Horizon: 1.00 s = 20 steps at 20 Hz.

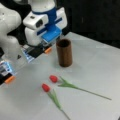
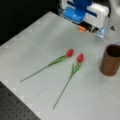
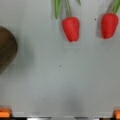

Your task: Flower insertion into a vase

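Wrist view: vase (image 3: pixel 6 48) left of pincer (image 3: pixel 60 115)

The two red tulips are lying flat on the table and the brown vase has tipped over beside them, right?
Not quite. The vase stands upright, as both front views show. The two tulips do lie flat on the table.

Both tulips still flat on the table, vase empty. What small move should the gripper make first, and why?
Probably ease the gripper down toward the nearer tulip: it holds nothing, and both tulips lie flat beside the empty vase, with the other tulip close alongside.
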### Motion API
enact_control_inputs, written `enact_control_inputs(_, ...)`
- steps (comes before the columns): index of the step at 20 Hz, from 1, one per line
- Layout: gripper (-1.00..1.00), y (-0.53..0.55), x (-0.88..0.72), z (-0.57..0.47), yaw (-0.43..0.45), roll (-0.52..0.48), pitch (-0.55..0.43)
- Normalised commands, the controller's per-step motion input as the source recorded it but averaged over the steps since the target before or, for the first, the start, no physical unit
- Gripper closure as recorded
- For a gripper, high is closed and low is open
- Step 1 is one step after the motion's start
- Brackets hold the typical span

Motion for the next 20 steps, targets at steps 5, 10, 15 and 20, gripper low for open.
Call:
enact_control_inputs(5, -1.0, 0.01, 0.12, -0.08, 0.163, -0.001, -0.004)
enact_control_inputs(10, -1.0, 0.03, 0.3, -0.18, 0.143, 0.015, -0.007)
enact_control_inputs(15, -1.0, 0.02, 0.35, -0.18, 0.114, 0.035, 0.012)
enact_control_inputs(20, -1.0, 0.02, 0.39, -0.17, 0.081, 0.04, 0.131)
